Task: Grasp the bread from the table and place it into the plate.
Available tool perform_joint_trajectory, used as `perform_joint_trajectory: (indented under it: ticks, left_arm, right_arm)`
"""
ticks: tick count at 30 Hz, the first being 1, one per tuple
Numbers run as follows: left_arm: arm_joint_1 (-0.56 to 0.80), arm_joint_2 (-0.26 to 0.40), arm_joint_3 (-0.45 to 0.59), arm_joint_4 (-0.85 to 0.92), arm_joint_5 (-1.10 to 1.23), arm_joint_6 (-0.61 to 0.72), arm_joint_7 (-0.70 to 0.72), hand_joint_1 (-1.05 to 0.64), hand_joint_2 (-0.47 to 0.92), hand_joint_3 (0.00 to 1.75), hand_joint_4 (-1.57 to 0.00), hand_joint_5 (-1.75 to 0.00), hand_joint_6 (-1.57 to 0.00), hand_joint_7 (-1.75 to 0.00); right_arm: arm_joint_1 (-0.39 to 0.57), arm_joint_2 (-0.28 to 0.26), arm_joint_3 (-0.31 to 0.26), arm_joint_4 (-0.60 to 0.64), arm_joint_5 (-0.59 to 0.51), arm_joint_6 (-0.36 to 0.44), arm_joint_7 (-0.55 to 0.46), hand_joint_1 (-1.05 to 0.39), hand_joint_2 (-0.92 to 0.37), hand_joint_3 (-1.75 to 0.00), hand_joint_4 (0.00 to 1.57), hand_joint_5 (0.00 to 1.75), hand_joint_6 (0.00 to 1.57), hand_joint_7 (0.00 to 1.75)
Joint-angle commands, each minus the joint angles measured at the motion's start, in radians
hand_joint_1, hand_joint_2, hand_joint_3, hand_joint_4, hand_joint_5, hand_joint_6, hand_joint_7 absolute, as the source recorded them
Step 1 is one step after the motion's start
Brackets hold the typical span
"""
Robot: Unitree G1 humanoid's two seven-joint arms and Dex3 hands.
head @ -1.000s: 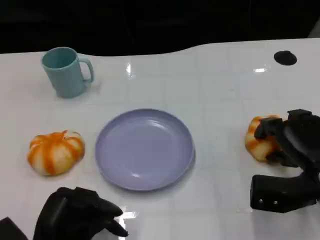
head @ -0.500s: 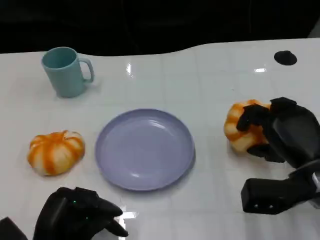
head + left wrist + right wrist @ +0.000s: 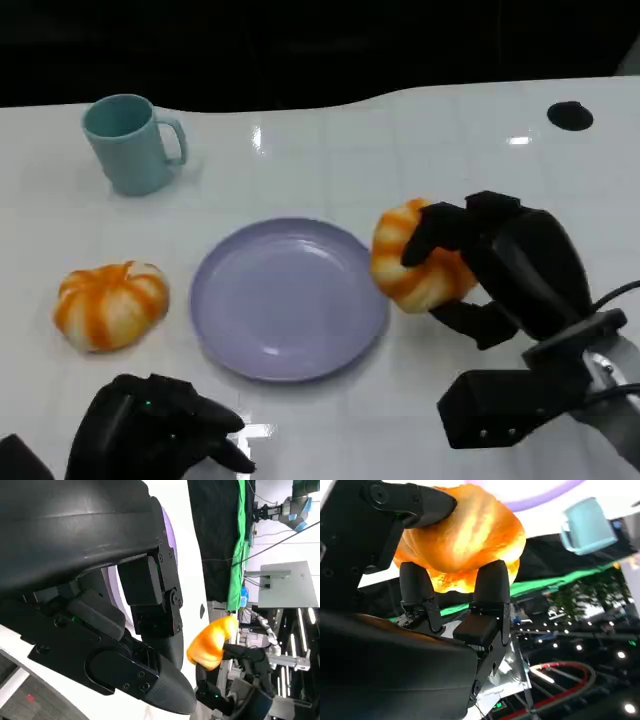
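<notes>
Bread (image 3: 415,262) sits in the right hand (image 3: 500,265), raised above the bench (image 3: 450,150) at the plate's (image 3: 288,298) 3 o'clock, just overlapping the plate's rim in the head view. Black fingers (image 3: 432,228) wrap over its top and another presses in from below, so the roll is held. The right wrist view shows the same hold, with two fingers (image 3: 490,585) pressed against the orange crust (image 3: 465,535) and the plate's purple rim (image 3: 540,492) and the mug (image 3: 587,525) beyond. The left hand (image 3: 155,430) rests low at 7 o'clock of the plate, fingers curled in with nothing in them. A second bun (image 3: 110,303) lies on the bench at the plate's 9 o'clock, apart from it. The teal mug (image 3: 130,142) stands upright at 11 o'clock. A dark round spot (image 3: 570,115) marks the bench at 2 o'clock.
</notes>
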Motion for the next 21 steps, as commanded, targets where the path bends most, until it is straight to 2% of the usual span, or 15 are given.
perform_joint_trajectory:
  ticks: [1,7,12,16,17,19,21]
  left_arm:
    - [0.005,0.020,0.001,-0.005,0.008,0.005,0.006,-1.05,0.80,0.00,-1.57,-0.34,-1.57,-0.09]
    - [0.010,0.017,-0.004,-0.012,0.007,0.006,0.005,-1.05,0.80,0.00,-1.57,-0.34,-1.57,-0.09]
    - [0.008,0.015,-0.005,-0.007,0.003,-0.005,0.001,-1.05,0.80,0.00,-1.57,-0.34,-1.57,-0.09]
    - [0.010,0.013,-0.008,-0.010,0.004,-0.003,0.005,-1.05,0.80,0.00,-1.57,-0.34,-1.57,-0.08]
    - [0.011,0.013,-0.009,-0.011,0.005,-0.002,0.007,-1.05,0.80,0.00,-1.57,-0.34,-1.57,-0.08]
    - [0.011,0.014,-0.009,-0.012,0.003,-0.001,0.006,-1.05,0.80,0.00,-1.57,-0.34,-1.57,-0.08]
    - [0.011,0.014,-0.009,-0.010,0.001,-0.004,0.002,-1.05,0.80,0.00,-1.57,-0.34,-1.57,-0.08]
  right_arm:
    - [-0.028,0.052,0.010,0.012,0.003,-0.021,0.007,-0.06,-0.15,-1.51,1.05,1.75,0.92,1.50]
    - [-0.075,0.130,0.043,0.075,-0.013,-0.024,0.021,-0.09,-0.18,-1.47,1.01,1.75,0.92,1.46]
    - [-0.131,0.192,0.073,0.185,-0.037,-0.028,-0.016,-0.13,-0.21,-1.44,1.01,1.75,0.86,1.59]
    - [-0.157,0.215,0.082,0.242,-0.038,-0.037,-0.023,-0.12,-0.21,-1.44,0.99,1.75,0.83,1.59]
    - [-0.160,0.218,0.085,0.247,-0.038,-0.031,-0.014,-0.11,-0.22,-1.42,0.97,1.75,0.86,1.49]
    - [-0.167,0.222,0.091,0.253,-0.037,-0.019,0.005,-0.10,-0.25,-1.31,0.92,1.67,0.93,1.13]
    - [-0.170,0.226,0.097,0.253,-0.036,-0.005,0.025,-0.12,-0.34,-1.07,0.90,1.45,0.96,0.79]
